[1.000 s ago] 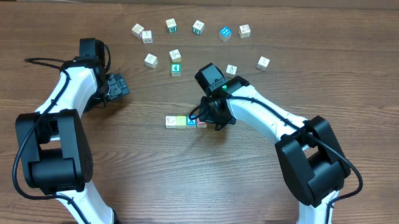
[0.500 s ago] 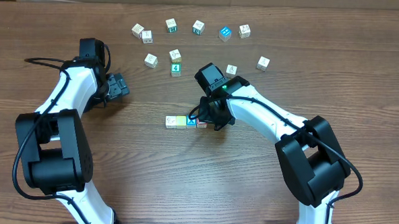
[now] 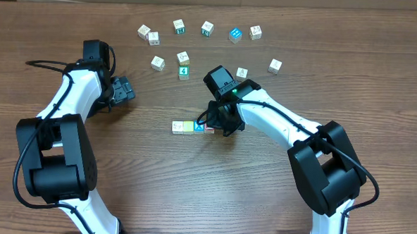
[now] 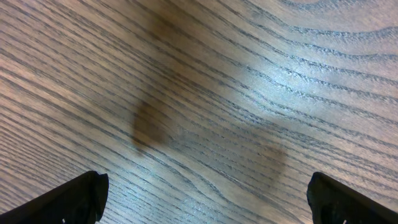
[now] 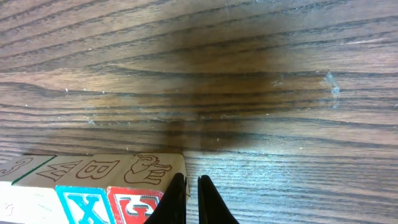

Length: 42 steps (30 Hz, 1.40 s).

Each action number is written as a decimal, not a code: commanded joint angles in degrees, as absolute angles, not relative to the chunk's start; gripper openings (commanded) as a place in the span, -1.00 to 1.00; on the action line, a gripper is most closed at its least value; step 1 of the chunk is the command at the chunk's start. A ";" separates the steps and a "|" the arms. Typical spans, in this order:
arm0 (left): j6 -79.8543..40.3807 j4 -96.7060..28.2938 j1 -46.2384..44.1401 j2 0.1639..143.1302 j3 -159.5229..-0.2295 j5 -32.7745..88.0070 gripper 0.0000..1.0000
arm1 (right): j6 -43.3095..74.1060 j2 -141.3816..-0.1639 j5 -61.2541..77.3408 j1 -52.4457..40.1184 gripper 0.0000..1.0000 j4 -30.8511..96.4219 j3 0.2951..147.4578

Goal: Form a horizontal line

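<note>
Looking down on the wooden table (image 3: 275, 197) and seeing the horizontal line (image 3: 192, 127) near the middle, just under the right arm. Counting four tiny cubes in it, all touching side by side: a whitish one at the left end, then a pale yellow one, then a blue cube with a white X (image 5: 87, 208), then a red-faced cube (image 5: 134, 204) at the right end.

Finding the right gripper (image 5: 193, 200) down low at that right end, just beside the red-faced cube. Seeing its two fingers (image 5: 177, 202) pressed almost together, with only a thin crack between them and nothing pinched there. Not managing to tell whether touching that cube or only close to it.

Finding the left gripper (image 4: 214, 200) well off to the left, away from the row. Seeing its fingers spread wide apart, one in each bottom corner of its own camera view, with only bare wood between them.

Spotting loose cubes farther up the table, among them a green "4" cube (image 3: 184, 71) and a bright blue cube (image 3: 234, 35), both well apart from the row.
</note>
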<state>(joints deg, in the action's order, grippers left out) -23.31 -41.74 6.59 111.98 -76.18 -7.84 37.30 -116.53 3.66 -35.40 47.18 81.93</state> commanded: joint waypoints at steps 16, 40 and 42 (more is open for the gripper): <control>-21.82 -41.67 6.42 112.18 -76.12 -8.54 0.99 | 37.28 -115.90 1.48 -35.62 -0.88 47.07 81.58; -21.82 -41.67 6.42 112.18 -76.12 -8.54 0.99 | 37.54 -115.90 -11.07 -33.58 -0.86 49.12 81.58; -21.82 -41.69 6.42 112.18 -76.12 -8.56 0.99 | 37.54 -115.90 -11.16 -32.67 -0.78 49.25 81.54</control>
